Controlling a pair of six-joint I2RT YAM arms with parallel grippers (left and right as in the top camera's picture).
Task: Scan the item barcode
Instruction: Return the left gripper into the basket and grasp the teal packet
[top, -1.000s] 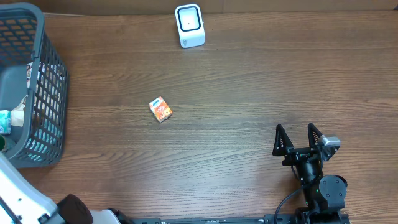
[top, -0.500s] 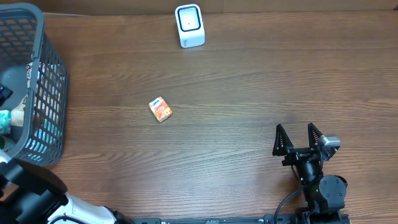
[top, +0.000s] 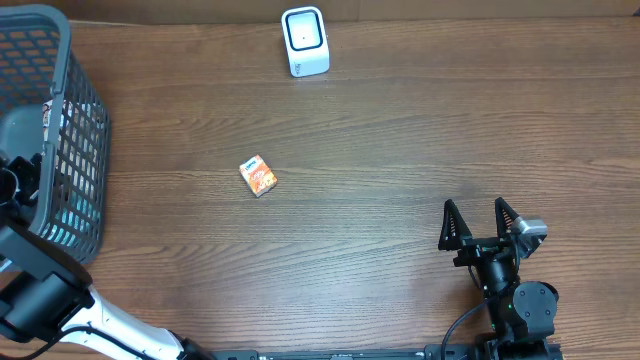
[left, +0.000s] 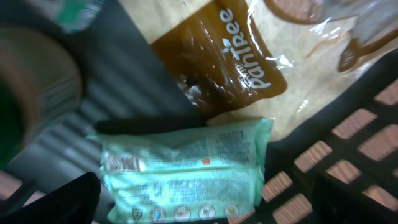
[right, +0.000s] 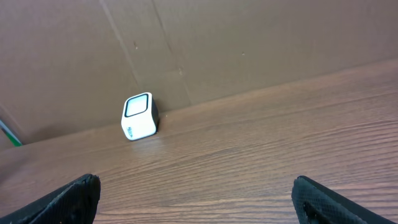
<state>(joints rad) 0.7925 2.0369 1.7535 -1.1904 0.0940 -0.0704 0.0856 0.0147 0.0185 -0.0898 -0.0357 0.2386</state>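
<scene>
Two steps remain, I judge, grasping and scanning: the left fingers (left: 62, 202) hang open in the basket (top: 85, 150), green packet (left: 186, 168) between them; the right fingers (top: 452, 225) stand open and empty, scanner (top: 305, 40) far ahead.

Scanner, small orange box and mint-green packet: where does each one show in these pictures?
scanner (top: 305, 40), overhead view, on its top face.
small orange box (top: 259, 177), overhead view, middle of its upper face.
mint-green packet (left: 186, 165), left wrist view, middle of its wrapper.
</scene>
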